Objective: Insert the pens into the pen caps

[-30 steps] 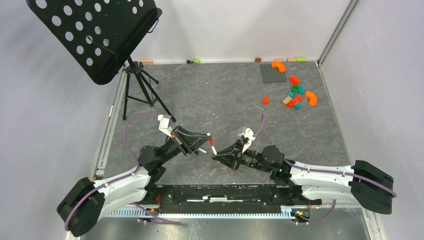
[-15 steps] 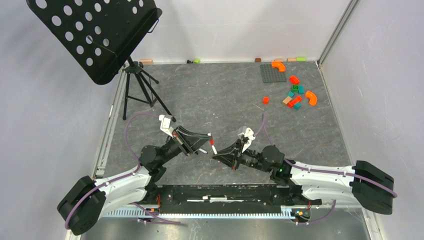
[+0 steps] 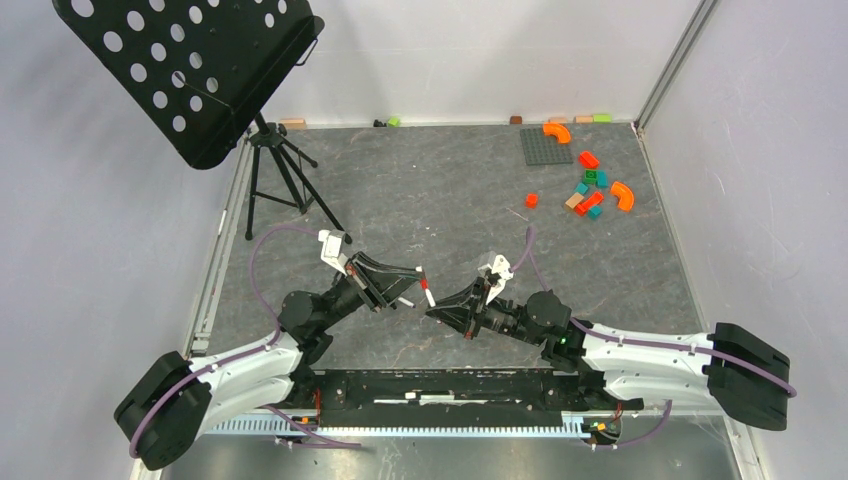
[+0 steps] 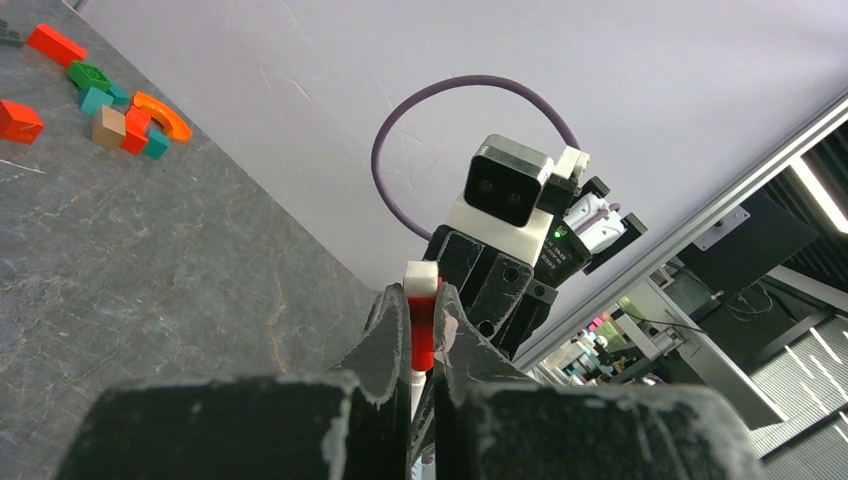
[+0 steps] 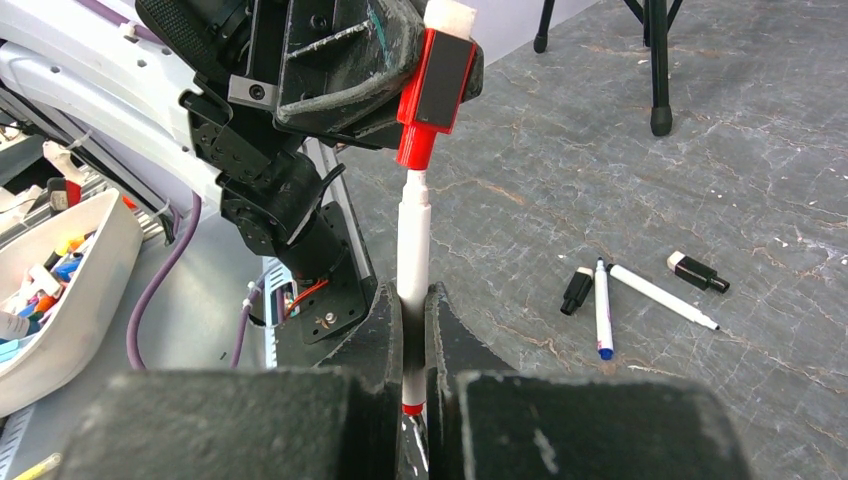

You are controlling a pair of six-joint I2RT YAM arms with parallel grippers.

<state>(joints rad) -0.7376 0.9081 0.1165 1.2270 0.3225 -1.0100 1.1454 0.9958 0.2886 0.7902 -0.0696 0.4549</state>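
Right wrist view: the right gripper (image 5: pixel 413 300) is clamped on the white pen (image 5: pixel 412 235). The pen's tip meets the mouth of the red cap (image 5: pixel 436 90) directly above it, and the left gripper (image 4: pixel 422 300) pinches that cap, its fingers covering one side. Below and right of the red cap, on the table (image 5: pixel 560 180), lie a black cap (image 5: pixel 577 290), a blue-tipped pen (image 5: pixel 601 310), a thin white pen (image 5: pixel 660 297) and another black cap (image 5: pixel 698 272). Toy blocks (image 3: pixel 590 190) sit far beyond the red cap. Since a second ago both arms have scarcely moved.

Bright, even, diffuse light from above; shadows on the grey table (image 3: pixel 450 200) are soft and faint. Wrist views: nearest part of the fingers (image 5: pixel 385 325) blurred — tips and background sharp. Top view crisp throughout.
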